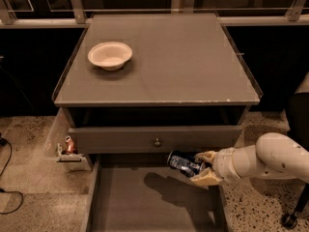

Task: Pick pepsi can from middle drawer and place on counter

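The pepsi can [181, 162] lies on its side in the air, one silvery end pointing left. It is held over the right rear part of the middle drawer [145, 204], just below the drawer front with the round knob [157, 142]. Its shadow on the drawer floor suggests it is clear of the floor, probably so it can pass over the low walls. The gripper [200, 167] is clamped on the can's right end, with one tan finger above and one below. The white arm [263, 158] reaches in from the right, its forearm roughly level and low beside the cabinet. The counter [183, 62] sits well above, with a pale bowl [110, 55] near the middle of its left side, so I judge a raise comes next.
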{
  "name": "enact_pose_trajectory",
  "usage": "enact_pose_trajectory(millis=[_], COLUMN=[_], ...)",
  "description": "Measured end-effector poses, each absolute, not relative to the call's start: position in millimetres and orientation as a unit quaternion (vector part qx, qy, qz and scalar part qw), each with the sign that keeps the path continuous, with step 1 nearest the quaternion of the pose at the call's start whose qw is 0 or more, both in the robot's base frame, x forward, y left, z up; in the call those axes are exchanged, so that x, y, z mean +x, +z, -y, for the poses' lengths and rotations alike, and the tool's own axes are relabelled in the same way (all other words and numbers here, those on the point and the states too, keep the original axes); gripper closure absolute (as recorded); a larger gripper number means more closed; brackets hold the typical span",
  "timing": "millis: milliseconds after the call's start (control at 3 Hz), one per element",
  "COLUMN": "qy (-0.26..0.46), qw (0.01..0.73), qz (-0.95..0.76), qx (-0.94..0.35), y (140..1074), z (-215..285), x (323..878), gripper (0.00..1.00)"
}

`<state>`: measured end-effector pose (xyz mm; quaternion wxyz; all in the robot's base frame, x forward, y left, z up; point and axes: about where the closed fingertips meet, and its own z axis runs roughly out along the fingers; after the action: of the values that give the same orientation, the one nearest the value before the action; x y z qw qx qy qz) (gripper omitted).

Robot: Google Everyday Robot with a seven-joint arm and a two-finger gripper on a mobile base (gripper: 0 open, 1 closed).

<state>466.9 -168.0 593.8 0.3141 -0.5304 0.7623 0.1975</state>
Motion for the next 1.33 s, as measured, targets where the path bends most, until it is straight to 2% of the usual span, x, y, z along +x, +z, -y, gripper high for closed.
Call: enact_pose_trajectory(millis=[667,1333], qy=[0.159,0.099], qw=[0.352,0.402], qz=[-0.728,-0.676], qx=[-0.566,-0.61], y=[667,811], z=[163,158], x=[437,441], gripper=[1.0,1.0])
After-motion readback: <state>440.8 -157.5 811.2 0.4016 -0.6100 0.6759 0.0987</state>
